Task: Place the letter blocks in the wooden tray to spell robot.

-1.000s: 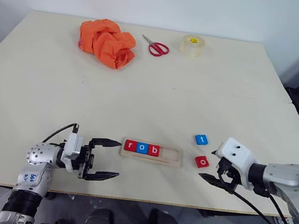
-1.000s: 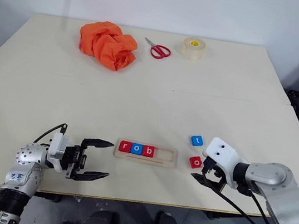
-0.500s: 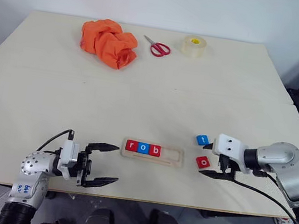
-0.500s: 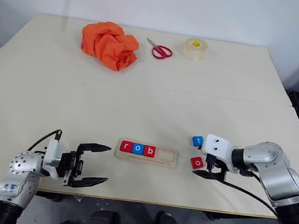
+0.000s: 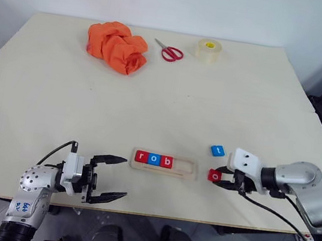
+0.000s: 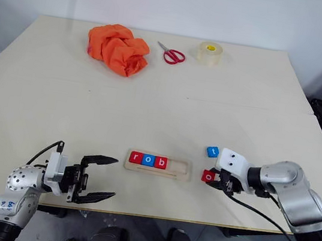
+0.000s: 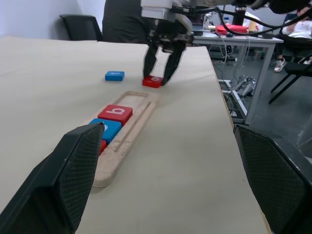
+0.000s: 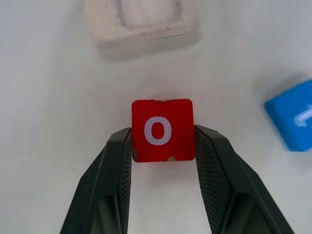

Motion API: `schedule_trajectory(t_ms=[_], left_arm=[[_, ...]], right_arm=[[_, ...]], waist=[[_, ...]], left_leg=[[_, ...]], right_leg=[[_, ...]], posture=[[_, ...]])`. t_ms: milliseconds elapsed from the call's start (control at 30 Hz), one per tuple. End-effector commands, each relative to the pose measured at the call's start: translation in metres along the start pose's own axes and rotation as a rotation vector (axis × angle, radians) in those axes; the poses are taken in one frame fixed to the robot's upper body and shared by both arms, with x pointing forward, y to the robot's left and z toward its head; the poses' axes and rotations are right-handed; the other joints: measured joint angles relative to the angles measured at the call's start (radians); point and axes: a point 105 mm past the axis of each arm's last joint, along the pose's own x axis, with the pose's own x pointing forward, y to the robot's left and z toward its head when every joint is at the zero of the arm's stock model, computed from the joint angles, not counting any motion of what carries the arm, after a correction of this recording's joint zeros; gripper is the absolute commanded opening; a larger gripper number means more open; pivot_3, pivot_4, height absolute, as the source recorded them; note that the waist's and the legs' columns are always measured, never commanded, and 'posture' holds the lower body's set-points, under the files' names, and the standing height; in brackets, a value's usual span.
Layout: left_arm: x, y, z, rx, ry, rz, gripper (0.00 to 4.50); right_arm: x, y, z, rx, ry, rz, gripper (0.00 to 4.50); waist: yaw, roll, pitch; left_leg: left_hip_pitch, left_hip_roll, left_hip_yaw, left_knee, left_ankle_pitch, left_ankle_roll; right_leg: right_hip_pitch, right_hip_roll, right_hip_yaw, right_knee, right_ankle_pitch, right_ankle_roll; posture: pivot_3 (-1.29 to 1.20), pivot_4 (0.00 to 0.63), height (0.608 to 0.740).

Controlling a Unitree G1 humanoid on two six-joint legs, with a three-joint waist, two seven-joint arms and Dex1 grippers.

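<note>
Listing from the near table edge outward, we record the left gripper first, fingers spread wide with nothing between them, pointing toward the wooden tray. We find the tray just beyond it, holding a red r block, a blue o block and a red b block in a touching row at its left end, with the right end unfilled. We note the right gripper to the tray's right, its two black fingers pinching the sides of the red o block, which sits at table level near the tray's right end. We log the blue t block just beyond it. At the far edge we list an orange cloth, red-handled scissors and a tape roll, spaced apart
</note>
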Motion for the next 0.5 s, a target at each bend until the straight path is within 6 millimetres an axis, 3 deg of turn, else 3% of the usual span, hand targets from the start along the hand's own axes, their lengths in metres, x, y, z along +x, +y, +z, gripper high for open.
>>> schedule_trajectory(t_ms=[33, 133, 500], left_arm=[[0.001, 0.002, 0.006, 0.021, -0.020, -0.017, 4.50], [0.003, 0.004, 0.005, 0.016, -0.024, -0.029, 4.50], [0.010, 0.012, 0.003, 0.014, -0.037, -0.070, 4.50]], right_arm=[[-0.009, 0.009, 0.014, 0.087, -0.041, -0.103, 1.45], [-0.013, 0.016, 0.017, 0.192, -0.052, -0.198, 1.45], [-0.019, 0.009, 0.015, 0.581, -0.077, -0.597, 1.45]], waist=[[0.000, 0.000, 0.000], [0.001, 0.000, 0.000], [-0.002, 0.000, 0.000]], left_leg=[[0.000, 0.000, 0.000, 0.000, 0.000, 0.000], [-0.001, 0.000, 0.000, 0.000, 0.000, 0.000], [-0.002, 0.000, -0.001, 0.000, 0.000, 0.000]], right_leg=[[0.000, 0.000, 0.000, 0.000, 0.000, 0.000], [0.000, -0.001, 0.000, 0.000, 0.000, 0.000], [-0.002, 0.000, 0.000, 0.000, 0.000, 0.000]], posture=[[0.00, 0.150, 0.740], [0.00, 0.150, 0.740], [0.00, 0.150, 0.740]])
